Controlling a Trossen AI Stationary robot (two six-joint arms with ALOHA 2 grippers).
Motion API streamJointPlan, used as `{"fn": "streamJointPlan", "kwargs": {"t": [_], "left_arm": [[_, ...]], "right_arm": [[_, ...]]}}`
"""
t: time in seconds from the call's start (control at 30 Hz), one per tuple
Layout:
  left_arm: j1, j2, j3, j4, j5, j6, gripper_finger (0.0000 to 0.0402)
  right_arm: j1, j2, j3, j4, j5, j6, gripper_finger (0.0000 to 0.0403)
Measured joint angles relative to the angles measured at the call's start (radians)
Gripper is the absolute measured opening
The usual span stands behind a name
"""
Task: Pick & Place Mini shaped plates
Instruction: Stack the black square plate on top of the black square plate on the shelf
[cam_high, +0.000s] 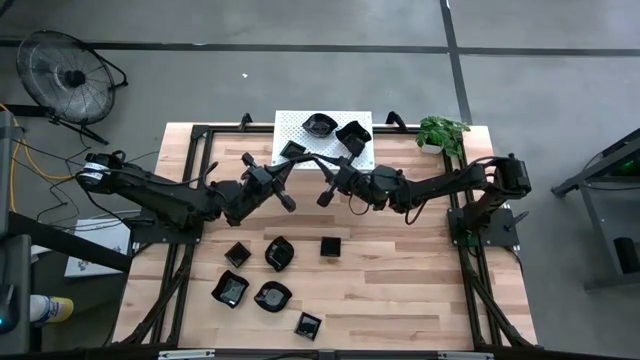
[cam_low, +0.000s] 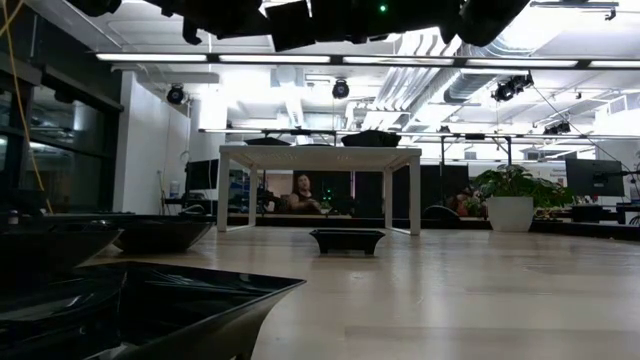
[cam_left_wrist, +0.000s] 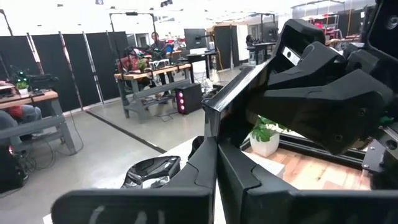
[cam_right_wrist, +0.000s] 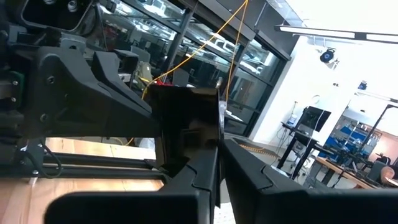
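Note:
Both grippers meet above the table, just in front of the white perforated stand (cam_high: 300, 130). My left gripper (cam_high: 290, 170) and right gripper (cam_high: 322, 170) are each shut on one black square plate (cam_high: 306, 162) held between them. That plate shows edge-on in the left wrist view (cam_left_wrist: 239, 84) and as a dark square in the right wrist view (cam_right_wrist: 186, 124). Two more black plates sit on the stand (cam_high: 320, 124). Several others rest on the table (cam_high: 280, 253). My left gripper pinches the plate's rim (cam_left_wrist: 214, 121) between its two fingers, coming in level from the table's left. The plate stands on edge, lifted clear of the table. My right gripper pinches the opposite rim (cam_right_wrist: 216, 134) between its two fingers, level from the table's right. The plate stands upright in the hold, and the left gripper is close behind it.
The stand takes up the far middle of the table. A potted plant (cam_high: 440, 130) stands at the far right corner. Loose plates (cam_high: 231, 290) spread over the near left and middle of the table. Bare wood (cam_high: 420, 280) lies at the near right. A fan (cam_high: 65, 75) stands off the table.

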Motion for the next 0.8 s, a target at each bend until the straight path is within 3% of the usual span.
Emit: {"fn": "streamJointPlan", "kwargs": {"t": [0.2,0.43,0.7,0.8], "left_arm": [[0.000,0.000,0.000,0.000,0.001,0.000,0.0000],[0.000,0.000,0.000,0.000,-0.034,0.028,0.0000],[0.001,-0.011,0.000,-0.001,-0.080,0.056,0.0000],[0.026,-0.040,0.000,-0.022,-0.047,0.055,0.0000]], "right_arm": [[0.000,0.000,0.000,-0.008,-0.005,0.000,0.0070],[0.004,0.000,0.000,-0.002,0.059,-0.019,0.0125],[0.037,-0.023,0.000,-0.007,0.248,-0.106,0.0153],[0.052,-0.057,0.000,-0.061,0.317,-0.098,0.0154]]}}
